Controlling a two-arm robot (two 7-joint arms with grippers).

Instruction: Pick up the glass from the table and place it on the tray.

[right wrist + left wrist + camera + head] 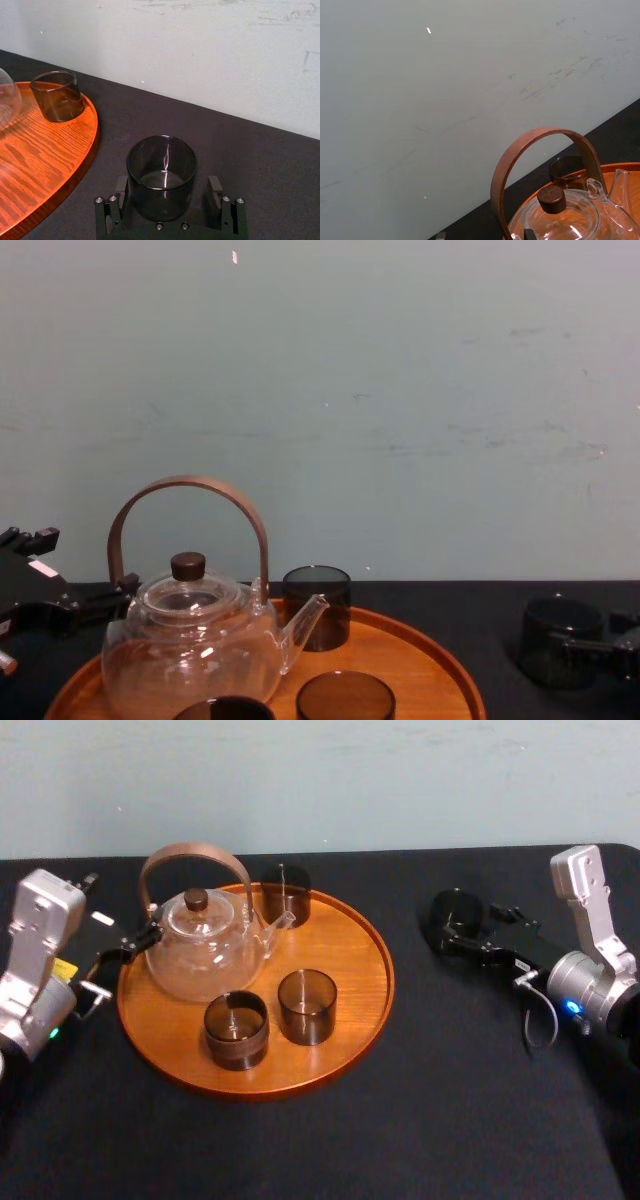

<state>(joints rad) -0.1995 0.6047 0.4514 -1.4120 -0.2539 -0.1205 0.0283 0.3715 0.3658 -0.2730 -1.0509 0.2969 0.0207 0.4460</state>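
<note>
The glass (452,915) stands on the tabletop (450,1100) off the tray (372,1010), at about 2 to 3 o'clock from the tray's middle in the head view and well clear of its rim. The right gripper (462,935) reaches in from the 4 o'clock side and has the glass inside its reach. In the right wrist view the glass (161,175) sits between the spread jaws of the right gripper (168,187), one finger just beside the wall and the other with a visible gap, so nothing is pinched yet. The glass is upright with its long axis vertical, so the jaws need only come together across its round wall (a level squeeze, I judge, no tilt needed).

It is a short, dark smoky tumbler, straight-sided, open at the top and apparently empty.

The right arm is plainly the nearer one. The left gripper (135,945) waits at the tray's 9 o'clock edge by the teapot (205,945); it is open. Bare wood at the tray's 3 o'clock looks the handiest landing spot.
</note>
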